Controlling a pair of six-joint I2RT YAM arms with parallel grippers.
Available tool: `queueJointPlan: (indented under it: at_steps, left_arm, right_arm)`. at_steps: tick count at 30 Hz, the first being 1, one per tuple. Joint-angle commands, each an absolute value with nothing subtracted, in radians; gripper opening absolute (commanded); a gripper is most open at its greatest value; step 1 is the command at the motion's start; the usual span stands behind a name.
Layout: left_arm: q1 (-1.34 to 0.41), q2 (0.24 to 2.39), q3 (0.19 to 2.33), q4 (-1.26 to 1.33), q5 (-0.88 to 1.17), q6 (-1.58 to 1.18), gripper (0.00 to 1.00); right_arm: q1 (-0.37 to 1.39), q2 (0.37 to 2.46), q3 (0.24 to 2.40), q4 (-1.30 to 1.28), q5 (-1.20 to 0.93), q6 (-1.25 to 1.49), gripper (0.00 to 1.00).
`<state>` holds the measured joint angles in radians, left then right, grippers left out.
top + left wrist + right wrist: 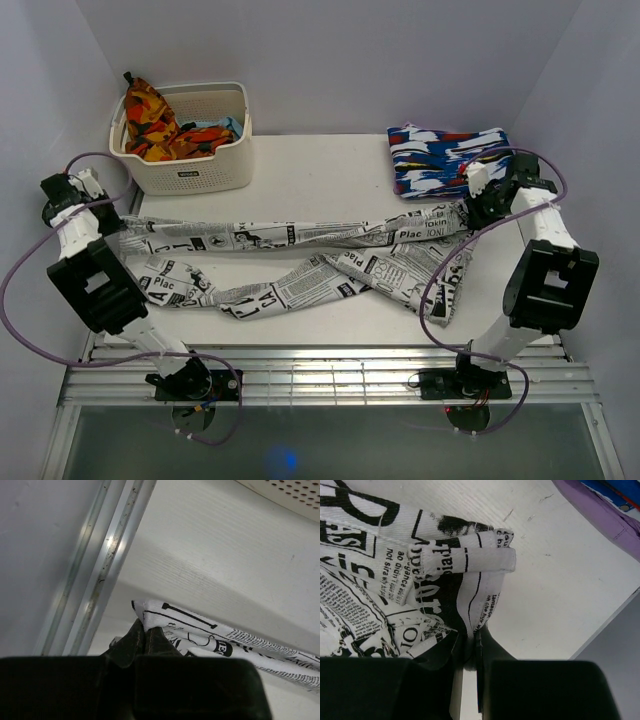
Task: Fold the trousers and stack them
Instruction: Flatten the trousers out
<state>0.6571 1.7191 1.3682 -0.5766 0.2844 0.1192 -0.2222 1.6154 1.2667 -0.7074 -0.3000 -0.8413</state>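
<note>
As two claws point(144, 630) point(474, 639) pinch, one trousers point(300, 237) stretched between.

BLOCKED: white perforated basket point(190, 172) stood behind the trousers' point(300, 262) left end; folded blue-white-red garment point(440, 160) lay just behind their right end | FREE: bare table point(320, 175) lay open behind the trousers between those two; a narrow bare strip lay open in front of them | LIMITS: enclosure walls point(40, 100) stood close beside both ends
</note>
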Motion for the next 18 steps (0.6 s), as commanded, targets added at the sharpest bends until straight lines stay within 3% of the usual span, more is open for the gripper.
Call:
queueJointPlan:
  at_steps: [1,5,8,9,12,13,16,18]
  left_arm:
    - [0.672,1.822,1.495,-0.609,0.29,0.012,0.0]
    - [0.676,1.934,1.643,-0.754,0.37,-0.086,0.0]
    - [0.678,1.941,1.648,-0.802,0.437,-0.083,0.31]
    - [0.678,1.924,1.631,-0.81,0.439,-0.057,0.47]
    - [0.678,1.85,1.56,-0.766,0.408,0.071,0.65]
    - [0.678,1.827,1.542,-0.755,0.403,0.113,0.77]
    - [0.678,1.749,1.493,-0.75,0.423,0.305,0.85]
    - [0.675,1.721,1.467,-0.756,0.451,0.4,0.85]
  right_arm:
    - [-0.239,1.736,1.424,-0.635,-0.227,-0.766,0.08]
    - [-0.239,1.786,1.52,-0.678,-0.247,-0.744,0.08]
    - [-0.239,1.775,1.508,-0.672,-0.255,-0.758,0.08]
    - [-0.239,1.772,1.5,-0.669,-0.252,-0.761,0.08]
    - [-0.239,1.778,1.483,-0.675,-0.242,-0.775,0.08]
    - [-0.239,1.781,1.482,-0.678,-0.239,-0.775,0.08]
    - [-0.238,1.786,1.476,-0.692,-0.239,-0.776,0.08]
    - [-0.238,1.784,1.473,-0.693,-0.238,-0.773,0.08]
